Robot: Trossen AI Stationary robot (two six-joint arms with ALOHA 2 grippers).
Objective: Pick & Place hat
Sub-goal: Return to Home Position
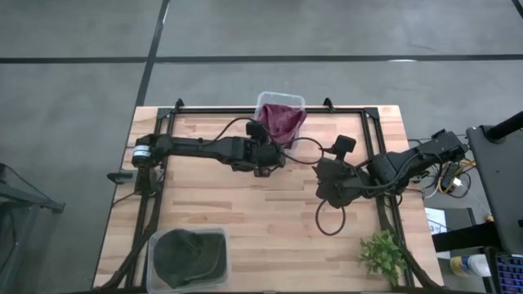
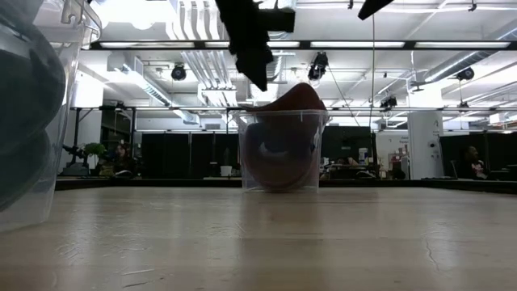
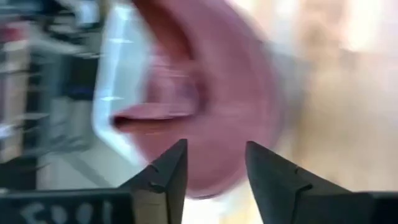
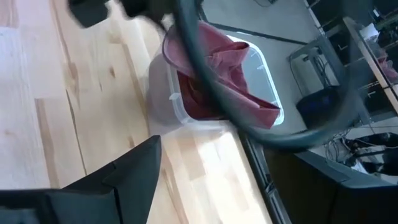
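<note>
- My left pincer [image 3: 214, 149] is partly open, and there is nothing between its two dark fingers [image 3: 166, 177].
- Straight ahead of the fingertips and close by lies the red cap [image 1: 282, 121]. It is bunched inside the top bin [image 1: 263, 100], so I am beside the bin and not in it.
- From table height, the cap's crown humps up above the bin's rim, and my pincer hangs above and apart from it, touching nothing.
- Further out on my other side, my right pincer [image 1: 331, 186] is high over the table [image 1: 245, 212], near the middle. Its fingers are well apart; I cannot tell whether they are moving. It carries nothing that I can see.
- Well away from my left pincer, down at the table's near corner on my left arm's side, the black cap [image 1: 184, 253] fills the bottom bin [image 1: 154, 242].
- A small green plant [image 1: 382, 253] stands at the opposite near corner, well apart from both pincers and both bins.
- As I judge it, the placing is done: each cap sits in its own bin and no cap lies loose on the wood.
- What is left is only to draw both arms back to rest. For my left arm that means lifting clear without clipping the bin's rim or the cable looped nearby.
</note>
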